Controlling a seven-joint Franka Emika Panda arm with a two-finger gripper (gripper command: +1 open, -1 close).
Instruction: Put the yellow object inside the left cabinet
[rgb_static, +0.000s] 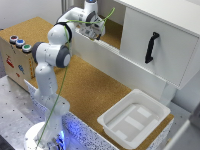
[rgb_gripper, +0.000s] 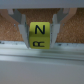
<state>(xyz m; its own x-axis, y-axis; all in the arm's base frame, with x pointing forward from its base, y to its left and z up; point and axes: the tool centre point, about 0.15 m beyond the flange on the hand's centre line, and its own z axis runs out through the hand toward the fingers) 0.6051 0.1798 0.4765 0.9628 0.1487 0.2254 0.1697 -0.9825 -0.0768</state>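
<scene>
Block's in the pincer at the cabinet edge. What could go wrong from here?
1. The yellow block sits between the pincer fingers just above the white ledge; lowering now could catch it on that ledge.
2. Releasing here might drop it outside the left cabinet, short of the cork floor.
3. The closed door stands close beside the arm.

arm (rgb_static: 55, 47) reaches its hand (rgb_static: 91, 33) into the left cabinet (rgb_static: 112, 31).

Exterior view: the arm's hand hides the gripper (rgb_static: 91, 33) fingertips and yellow object. Wrist view: the left cabinet (rgb_gripper: 42, 52) edge is blurred.
</scene>
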